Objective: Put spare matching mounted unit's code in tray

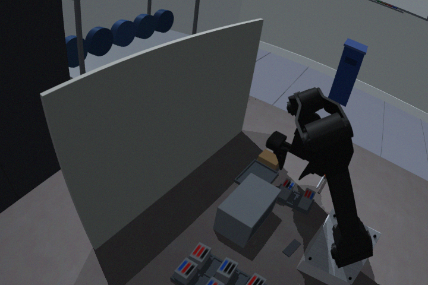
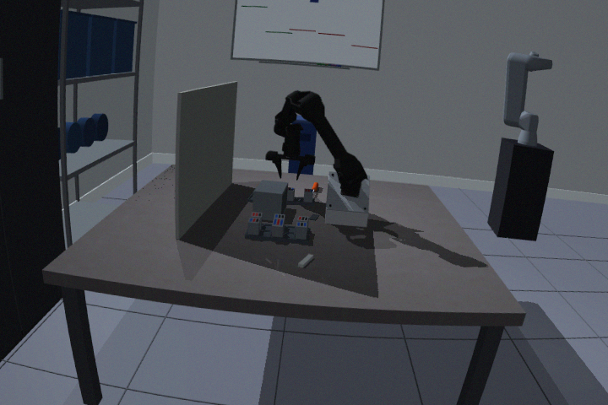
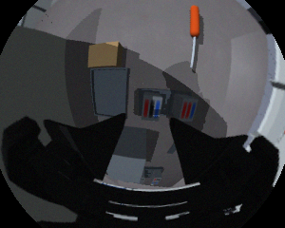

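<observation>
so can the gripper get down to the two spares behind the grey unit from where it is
Probably yes. The gripper hangs open and empty above the two spares, with nothing between. The grey unit stands close beside them, so clearance on that side looks tight.

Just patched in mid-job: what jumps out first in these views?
The tall grey panel standing upright on the table dominates its left side. Right of it the black arm holds its gripper, partly open and empty, above the grey mounted unit and the two striped spares behind it, with an orange-handled screwdriver nearby.
</observation>
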Robot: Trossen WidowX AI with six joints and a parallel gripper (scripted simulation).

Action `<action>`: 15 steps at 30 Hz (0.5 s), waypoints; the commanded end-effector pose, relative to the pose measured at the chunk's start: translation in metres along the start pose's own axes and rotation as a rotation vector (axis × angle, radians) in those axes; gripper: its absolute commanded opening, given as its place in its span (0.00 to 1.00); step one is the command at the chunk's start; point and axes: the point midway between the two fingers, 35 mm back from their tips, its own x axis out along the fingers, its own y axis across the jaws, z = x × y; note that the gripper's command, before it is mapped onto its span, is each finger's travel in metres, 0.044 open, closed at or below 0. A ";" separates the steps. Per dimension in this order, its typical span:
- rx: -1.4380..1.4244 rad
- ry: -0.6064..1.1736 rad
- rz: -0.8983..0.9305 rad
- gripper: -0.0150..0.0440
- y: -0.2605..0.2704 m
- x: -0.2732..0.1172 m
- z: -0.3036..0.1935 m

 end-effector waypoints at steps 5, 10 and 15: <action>0.010 0.014 -0.010 0.76 -0.003 0.019 -0.002; 0.010 0.014 -0.009 0.76 -0.003 0.027 -0.002; 0.010 0.014 -0.009 0.76 -0.003 0.035 -0.002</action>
